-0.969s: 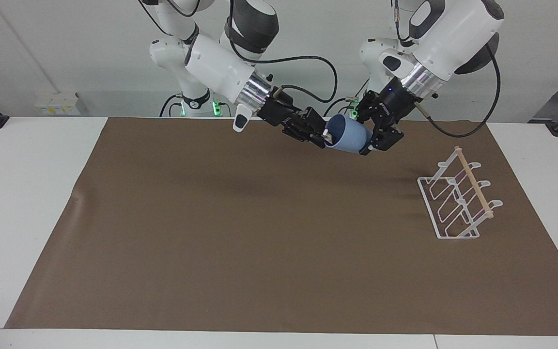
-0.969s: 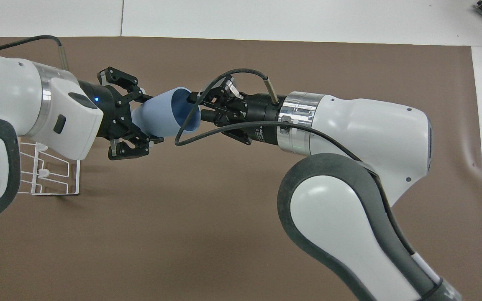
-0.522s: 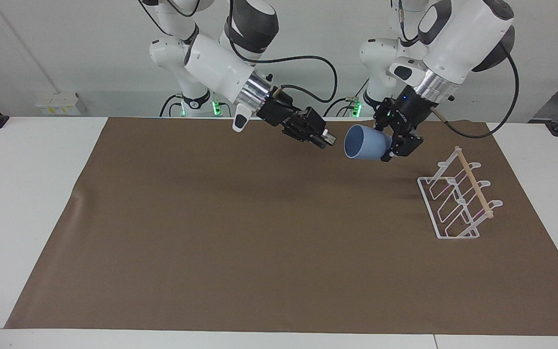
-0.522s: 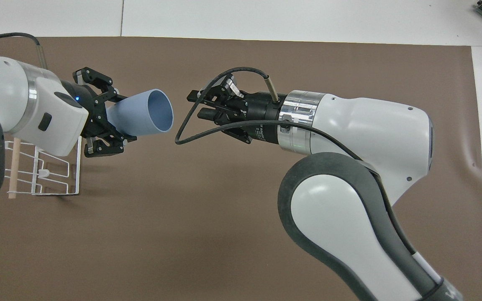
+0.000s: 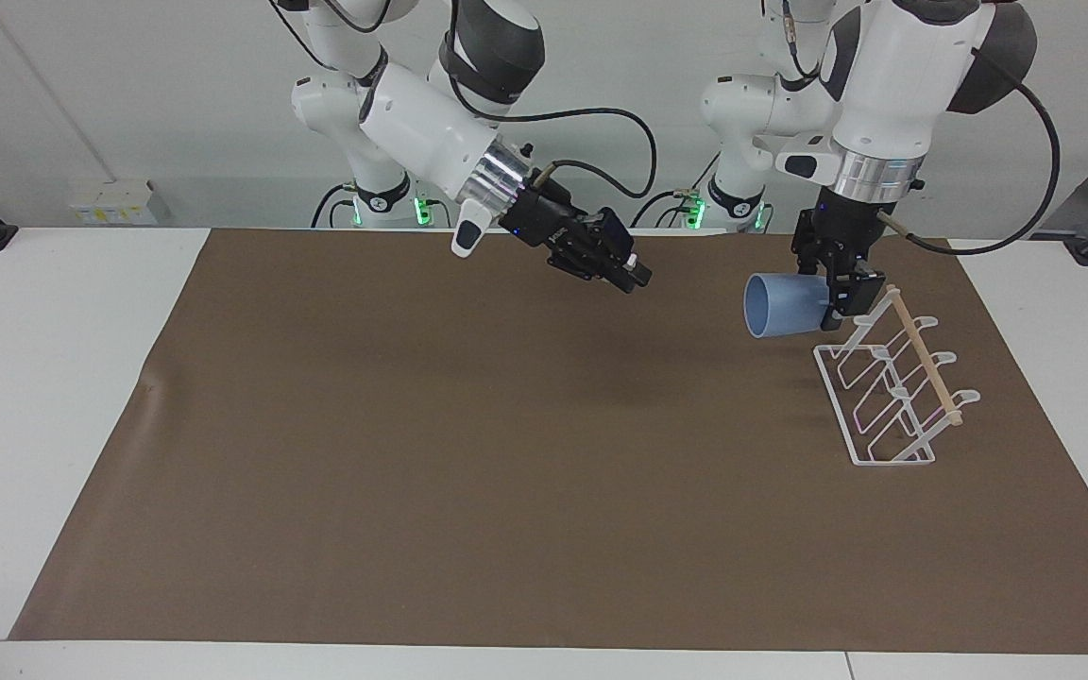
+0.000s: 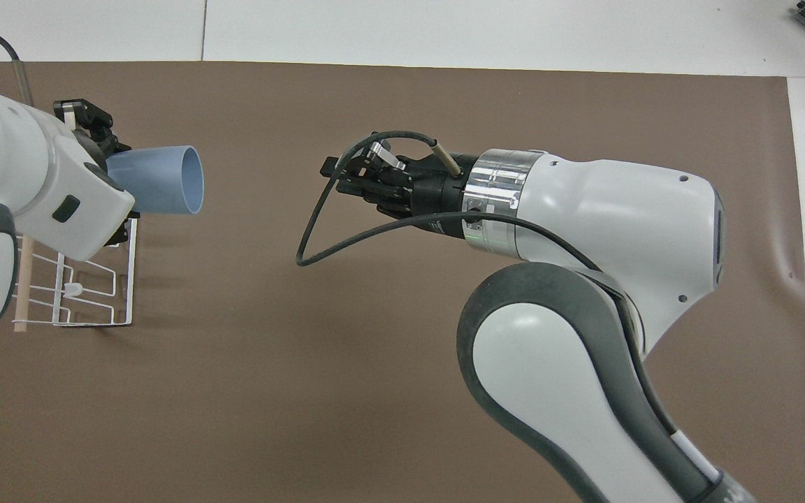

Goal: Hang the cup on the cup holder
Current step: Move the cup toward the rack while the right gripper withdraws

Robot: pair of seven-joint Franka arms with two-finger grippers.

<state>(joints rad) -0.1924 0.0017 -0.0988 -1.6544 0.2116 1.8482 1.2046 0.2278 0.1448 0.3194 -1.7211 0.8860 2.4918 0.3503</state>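
Observation:
My left gripper (image 5: 841, 297) is shut on the base end of the light-blue cup (image 5: 783, 304). The cup (image 6: 158, 180) hangs on its side in the air, its open mouth turned toward the right arm's end of the table. It is just beside the end of the white wire cup holder (image 5: 832, 351) that is farther from the robots, close to the tip of the wooden dowel (image 5: 926, 357). My right gripper (image 5: 634, 274) holds nothing and hovers over the middle of the brown mat, well apart from the cup.
A brown mat (image 5: 468, 453) covers most of the white table (image 5: 53, 378). The cup holder (image 6: 128, 279) stands on the mat toward the left arm's end. A black cable (image 6: 318, 237) loops off the right wrist.
The right gripper has let go of the cup's rim and stayed over mid-mat. The left gripper has carried the cup away from it, over to the cup holder.

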